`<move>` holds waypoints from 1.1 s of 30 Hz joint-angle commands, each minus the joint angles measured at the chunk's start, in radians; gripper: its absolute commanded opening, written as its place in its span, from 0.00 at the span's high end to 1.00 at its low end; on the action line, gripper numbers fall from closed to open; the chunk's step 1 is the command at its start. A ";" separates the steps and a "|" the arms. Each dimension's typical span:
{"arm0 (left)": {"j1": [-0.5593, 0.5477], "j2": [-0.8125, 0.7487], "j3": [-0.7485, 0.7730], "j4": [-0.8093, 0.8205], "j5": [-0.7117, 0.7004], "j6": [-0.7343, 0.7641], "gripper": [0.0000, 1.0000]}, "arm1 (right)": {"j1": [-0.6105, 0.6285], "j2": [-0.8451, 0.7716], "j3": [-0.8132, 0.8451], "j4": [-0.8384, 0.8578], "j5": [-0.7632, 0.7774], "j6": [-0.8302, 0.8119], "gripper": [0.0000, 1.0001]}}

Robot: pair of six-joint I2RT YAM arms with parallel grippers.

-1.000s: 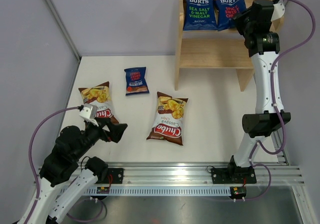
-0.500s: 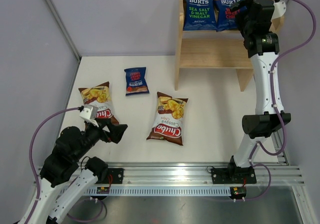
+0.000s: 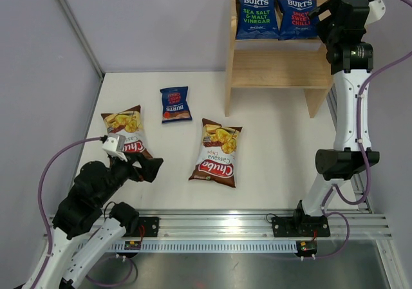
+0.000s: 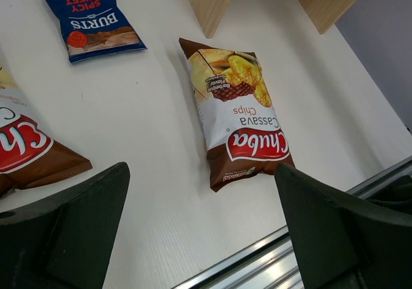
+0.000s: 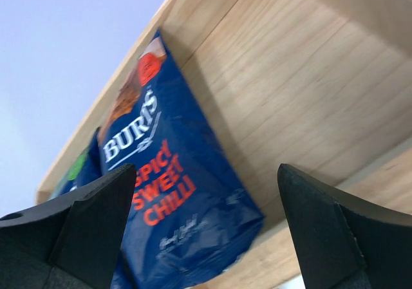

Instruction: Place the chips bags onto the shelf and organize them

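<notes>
The light wooden shelf (image 3: pixel 283 67) stands at the back right. On its top tier, two blue BURTS chips bags lean upright side by side: a green-lettered one (image 3: pixel 256 17) and a red-lettered one (image 3: pixel 297 15). My right gripper (image 3: pixel 322 12) hovers open just right of the red-lettered bag (image 5: pixel 167 192), apart from it. On the table lie a third BURTS bag (image 3: pixel 175 103) and two brown-white Chuba bags, one at the left (image 3: pixel 127 131) and one in the middle (image 3: pixel 217 152). My left gripper (image 3: pixel 149 170) is open and empty, well above the table near the front, with the middle Chuba bag (image 4: pixel 238 121) ahead of it.
The shelf's lower tier (image 3: pixel 277 76) holds nothing. Grey walls close in the table at the left and back. A metal rail (image 3: pixel 257 224) runs along the near edge. The shelf's legs (image 4: pixel 209 2) stand on the table just behind the middle Chuba bag.
My right gripper has opened, let go of the red-lettered BURTS bag on the top tier, and drawn back to the right. The left arm has not moved.
</notes>
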 commanded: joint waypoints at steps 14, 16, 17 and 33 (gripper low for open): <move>0.069 0.478 0.196 0.104 -0.052 -0.091 0.01 | -0.054 -0.337 -0.112 -0.070 -0.250 -0.347 0.01; 0.142 0.585 0.258 0.135 0.047 -0.094 0.01 | -0.054 -0.505 -0.254 -0.009 -0.477 -0.342 0.01; 0.238 0.621 0.275 0.172 0.102 -0.092 0.01 | -0.054 -0.569 -0.441 0.039 -0.589 -0.338 0.01; 0.593 1.613 0.882 0.428 0.563 -0.077 0.01 | -0.051 -1.430 -1.474 0.563 -1.299 0.032 0.02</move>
